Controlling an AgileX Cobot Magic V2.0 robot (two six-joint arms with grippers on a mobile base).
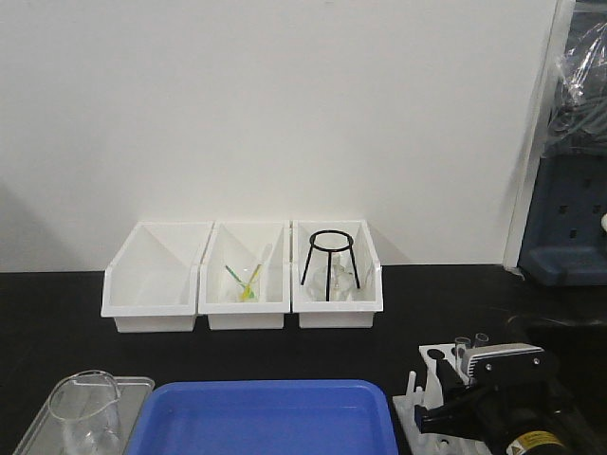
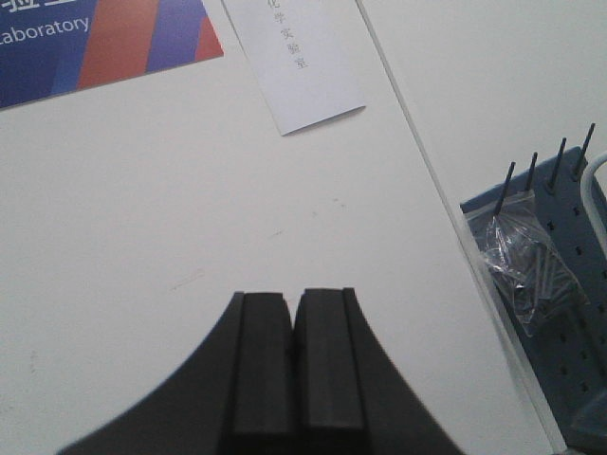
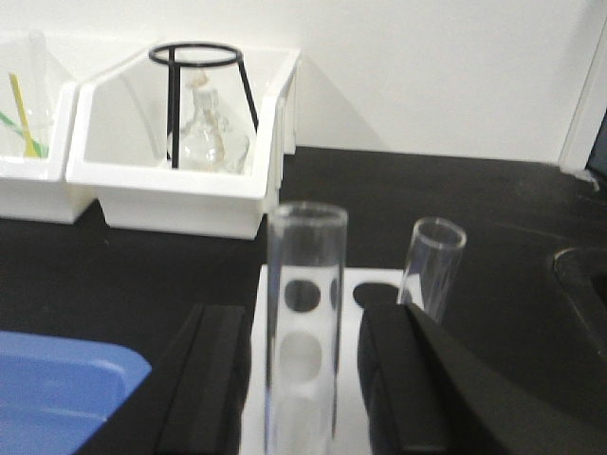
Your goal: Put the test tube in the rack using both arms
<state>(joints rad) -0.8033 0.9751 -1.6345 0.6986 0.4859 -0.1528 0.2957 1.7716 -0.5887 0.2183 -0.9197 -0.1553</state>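
1. Black fingers (image 3: pixel 204 379) of the right jaws fill the bottom of the right wrist view, one on each side of the test tube (image 3: pixel 305 284). A thin gap shows on both sides, so these jaws stand released around the glass rather than pinching it.
2. Upright over the rack (image 3: pixel 379 280), the test tube runs off the lower frame edge, so I cannot tell from there whether it sits in a hole. In the front view it rises from the rack's top plate, and the right arm (image 1: pixel 512 403) covers much of that plate.
3. Just behind it and to the right stands a second tube (image 3: pixel 432 270), its foot hidden by a finger.
4. Left jaws are clenched, with the pads (image 2: pixel 261 360) pressed flat together. They face a white wall with a paper label (image 2: pixel 303 57) and a poster (image 2: pixel 95 38) cut off at the corner.
5. On the black desk (image 1: pixel 57 303), a blue tray (image 1: pixel 266 417) and a beaker (image 1: pixel 85 412) are clipped by the bottom edge.
6. Farthest back, three white bins (image 1: pixel 242 280) line the wall. The rightmost holds a wire stand (image 1: pixel 330 261), with blurred glassware behind it.
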